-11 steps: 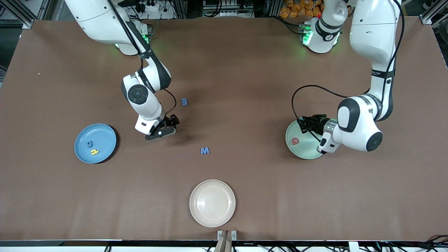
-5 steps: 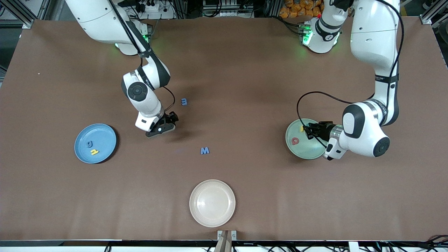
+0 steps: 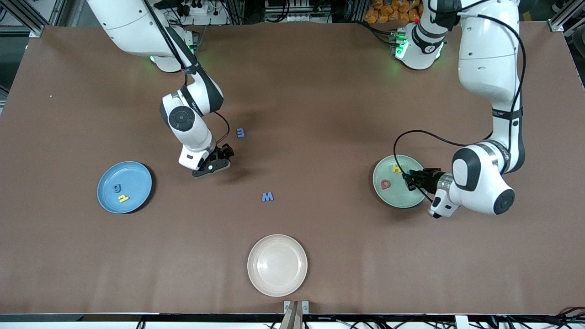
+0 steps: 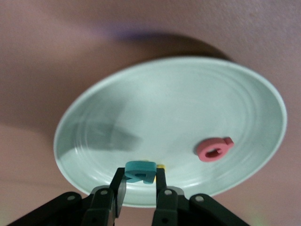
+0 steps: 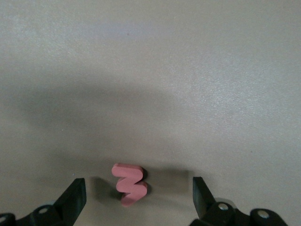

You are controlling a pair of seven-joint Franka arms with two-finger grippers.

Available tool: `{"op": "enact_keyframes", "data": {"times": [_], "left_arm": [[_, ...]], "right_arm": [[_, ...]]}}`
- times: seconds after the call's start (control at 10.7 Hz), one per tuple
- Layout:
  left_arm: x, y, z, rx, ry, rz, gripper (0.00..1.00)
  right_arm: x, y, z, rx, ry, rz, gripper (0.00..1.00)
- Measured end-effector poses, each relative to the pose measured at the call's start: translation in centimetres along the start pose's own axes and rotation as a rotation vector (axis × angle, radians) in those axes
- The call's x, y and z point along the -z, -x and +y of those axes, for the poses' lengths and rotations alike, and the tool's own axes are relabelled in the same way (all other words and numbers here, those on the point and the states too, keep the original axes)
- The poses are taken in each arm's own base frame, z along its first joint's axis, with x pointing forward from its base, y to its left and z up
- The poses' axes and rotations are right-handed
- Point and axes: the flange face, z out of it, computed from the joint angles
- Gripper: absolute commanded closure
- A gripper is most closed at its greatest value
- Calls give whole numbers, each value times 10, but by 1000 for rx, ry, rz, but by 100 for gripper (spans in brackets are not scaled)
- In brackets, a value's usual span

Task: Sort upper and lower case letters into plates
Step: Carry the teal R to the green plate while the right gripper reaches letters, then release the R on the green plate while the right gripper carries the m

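My left gripper [image 3: 409, 179] hovers over the mint green plate [image 3: 397, 196] and is shut on a teal letter [image 4: 140, 171]. A red letter [image 3: 386, 184] and a yellow letter [image 3: 396, 168] lie in that plate; the left wrist view shows the plate [image 4: 169, 103] and the red letter [image 4: 215, 149]. My right gripper [image 3: 214, 166] is open, low over the table, with a red zigzag letter [image 5: 130, 183] between its fingers [image 5: 75, 197]. The blue plate [image 3: 135, 176] holds a blue letter [image 3: 117, 187] and a yellow letter [image 3: 123, 198]. A blue "m" [image 3: 240, 132] and a blue "W" [image 3: 267, 197] lie on the table.
A cream-beige plate [image 3: 277, 265] sits near the table edge closest to the front camera, midway between the arms' ends. The brown table [image 3: 320, 105] spreads wide around the plates.
My left gripper slid across the mint plate toward the left arm's end, uncovering the yellow letter. My right gripper shifted slightly toward its base.
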Motion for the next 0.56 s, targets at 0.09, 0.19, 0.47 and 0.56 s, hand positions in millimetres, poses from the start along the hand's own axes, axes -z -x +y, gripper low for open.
{"op": "enact_keyframes", "data": {"times": [0.09,0.19,0.47,0.56], "left_arm": [[-2,-4,0,0,-3,1,0],[-3,-5,3,-4,-4,2,0],[1,-1,20,-8,59,0,0],[-1,4,31,7,83,-16,0]], "right_arm": [[0,0,-1,3,0,-1,0],[0,1,-2,5,0,-1,14],[0,1,-4,8,0,0,100],[0,1,-4,9,-1,1,100]]}}
